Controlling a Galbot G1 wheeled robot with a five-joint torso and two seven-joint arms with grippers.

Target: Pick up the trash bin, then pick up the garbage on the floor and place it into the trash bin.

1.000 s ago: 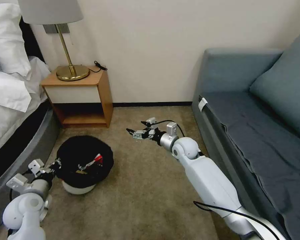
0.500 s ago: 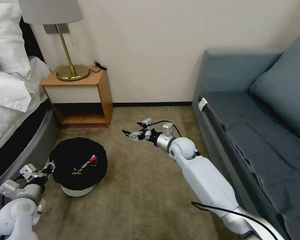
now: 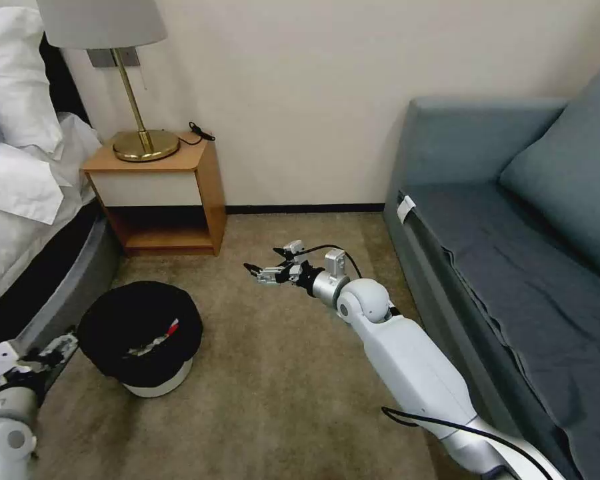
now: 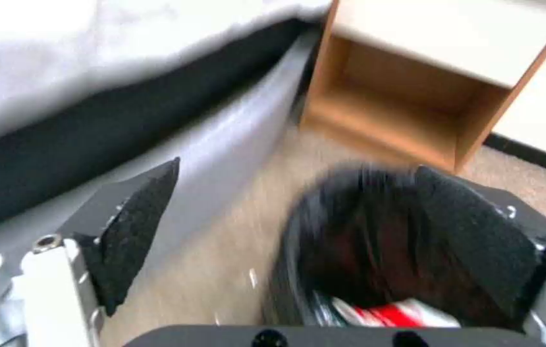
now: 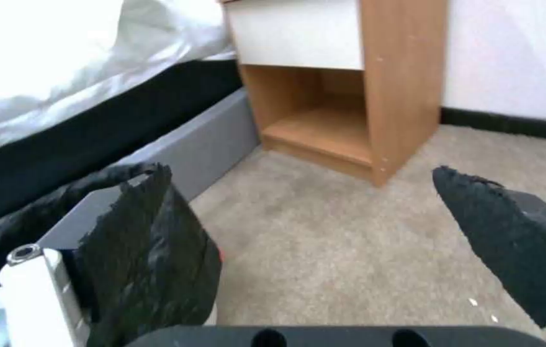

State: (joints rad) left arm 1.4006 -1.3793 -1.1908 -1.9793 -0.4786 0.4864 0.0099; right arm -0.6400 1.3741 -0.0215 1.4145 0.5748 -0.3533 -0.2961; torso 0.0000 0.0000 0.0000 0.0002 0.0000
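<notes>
The trash bin (image 3: pixel 155 385) is a small white bin with a black bag over its rim, standing on the carpet beside the bed. Garbage lies inside it, with a red-white packet (image 3: pixel 172 327) on top, and the same packet (image 4: pixel 395 311) shows in the left wrist view. My left gripper (image 3: pixel 61 344) hovers just left of the bin's rim, a little apart from it. In the left wrist view the left gripper (image 4: pixel 299 171) is open and the bin (image 4: pixel 356 231) lies beyond its fingers. My right gripper (image 3: pixel 257 267) hangs open and empty over the carpet right of the bin, as its own view (image 5: pixel 299 171) shows.
A wooden nightstand (image 3: pixel 170 190) with a brass lamp (image 3: pixel 143 143) stands against the wall behind the bin. The bed (image 3: pixel 27 220) runs along the left and a grey-blue sofa (image 3: pixel 513 253) along the right. Bare carpet (image 3: pixel 280 373) lies between them.
The bin and my left arm have shifted left and toward me. My left gripper, at the rim before, now sits off it. The right gripper has stayed about where it was.
</notes>
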